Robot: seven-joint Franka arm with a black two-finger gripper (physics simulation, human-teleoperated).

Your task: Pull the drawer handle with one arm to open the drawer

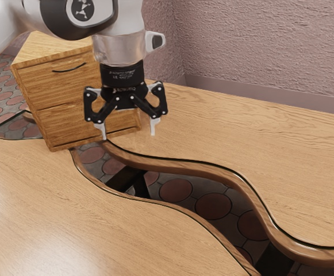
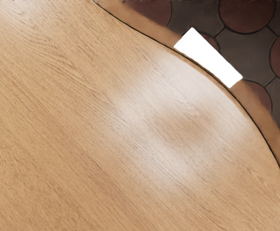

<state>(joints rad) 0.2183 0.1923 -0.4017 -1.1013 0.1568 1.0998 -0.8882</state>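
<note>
A small wooden cabinet (image 1: 63, 95) with two drawers stands at the exterior view's upper left. Its top drawer carries a thin dark curved handle (image 1: 69, 69), and that drawer looks closed flush with the front. My gripper (image 1: 127, 131) hangs open in front of the cabinet's lower drawer, fingers pointing down and nothing between them. It sits below and to the exterior view's right of the handle, apart from it. In the wrist view a white fingertip (image 2: 207, 57) shows over the curved edge of the tabletop (image 2: 106, 144).
Two curved wooden tabletops (image 1: 258, 149) are split by a winding gap (image 1: 178, 190) showing a floor of round brown tiles. A pink textured wall (image 1: 253, 40) runs behind. The near tabletop (image 1: 52, 224) lies bare in front.
</note>
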